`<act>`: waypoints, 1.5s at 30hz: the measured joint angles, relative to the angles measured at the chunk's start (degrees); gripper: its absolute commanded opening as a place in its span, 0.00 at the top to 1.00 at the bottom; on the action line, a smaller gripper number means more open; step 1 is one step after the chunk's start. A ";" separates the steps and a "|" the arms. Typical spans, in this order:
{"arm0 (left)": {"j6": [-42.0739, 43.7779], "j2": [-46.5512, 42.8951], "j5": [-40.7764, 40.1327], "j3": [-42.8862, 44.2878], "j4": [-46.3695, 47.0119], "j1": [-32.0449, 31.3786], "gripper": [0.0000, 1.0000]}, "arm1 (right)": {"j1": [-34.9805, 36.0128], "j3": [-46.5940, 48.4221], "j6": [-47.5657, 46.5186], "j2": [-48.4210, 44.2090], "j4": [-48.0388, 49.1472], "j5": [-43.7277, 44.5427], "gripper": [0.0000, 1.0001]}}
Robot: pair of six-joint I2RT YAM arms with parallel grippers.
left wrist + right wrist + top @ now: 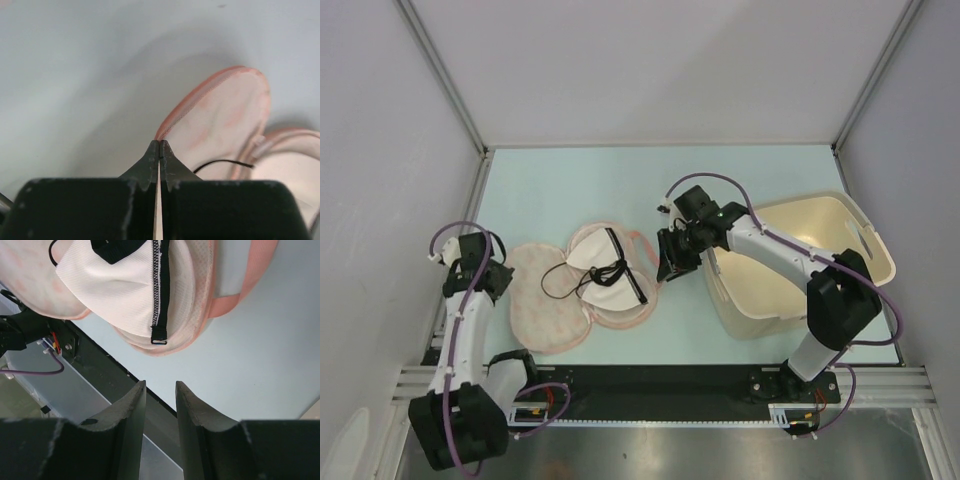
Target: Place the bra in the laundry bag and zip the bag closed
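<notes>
The laundry bag (545,300) lies unzipped and spread flat in two lobes on the table. The bra (607,270) lies in its right lobe, with a black strap looping over the left lobe. My left gripper (498,278) is at the bag's left rim. In the left wrist view it (159,143) is shut, its tips pinching the bag's peach edge (220,117). My right gripper (670,257) hovers just right of the bag. In the right wrist view it (160,386) is open and empty, with the bra (125,290) and the bag's rim (235,285) beyond it.
A cream plastic basket (820,206) stands on the right, close behind my right arm. Grey walls enclose the table on the left, back and right. A black rail (650,378) runs along the near edge.
</notes>
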 measured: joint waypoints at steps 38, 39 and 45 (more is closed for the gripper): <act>-15.39 8.55 0.15 30.67 -18.73 -33.66 1.00 | 2.01 15.15 4.52 23.71 14.43 -2.51 0.83; -15.85 9.49 -0.33 31.28 -18.64 -34.51 1.00 | 1.79 14.51 4.52 23.71 14.78 -2.27 0.85; -18.12 12.22 -2.01 32.81 -17.31 -37.51 1.00 | 0.66 10.40 4.50 23.76 16.81 -1.11 0.86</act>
